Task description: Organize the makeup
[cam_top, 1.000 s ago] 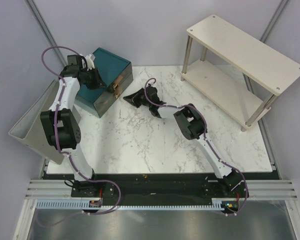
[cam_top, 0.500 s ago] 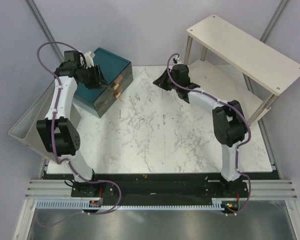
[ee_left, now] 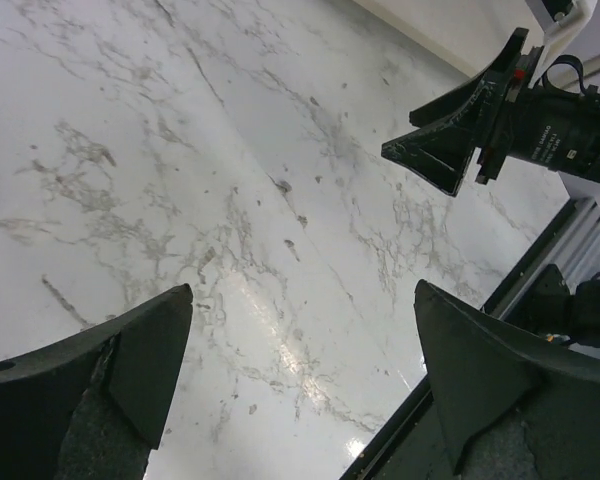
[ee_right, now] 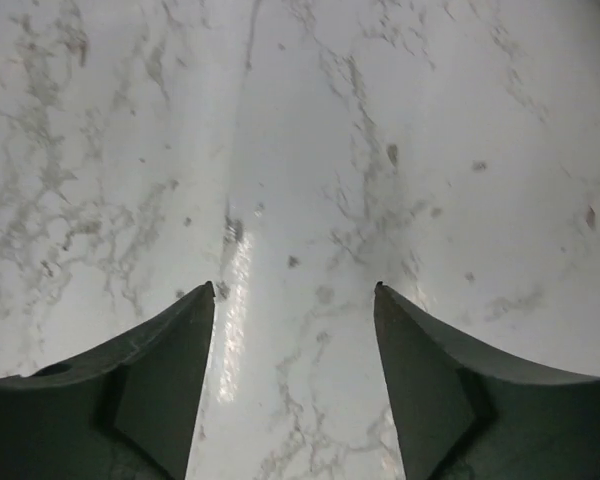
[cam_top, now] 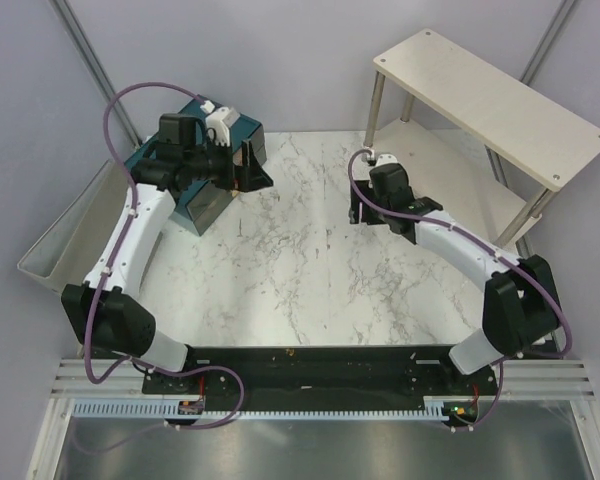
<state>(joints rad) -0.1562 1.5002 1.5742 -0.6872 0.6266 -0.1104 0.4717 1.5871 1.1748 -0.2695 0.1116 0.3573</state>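
A: Entry one, the makeup. Location?

B: It appeared in none of the three views, so its whereabouts could not be told.

A: Entry two, the left gripper (ee_left: 302, 290).

B: Released. Its dark fingers (ee_left: 130, 370) stood wide apart with only bare marble between them, grasping nothing. From above it sat at the far left of the table, just beside the near right corner of the teal box (cam_top: 248, 135), with the arm lying over the box's top.

A: Entry three, the right gripper (ee_right: 294, 286).

B: Also released. Its jaws were parted over bare marble and nothing was held. From above it hung right of centre toward the far edge, pointing down at the surface, well apart from the left one.

A: Entry four, the surroundings.

B: One white marble-patterned table (cam_top: 290, 270). One cream two-tier shelf (cam_top: 490, 100) on metal legs at the far right corner. One grey tray (cam_top: 60, 245) leaning off the left edge, beside the left arm.
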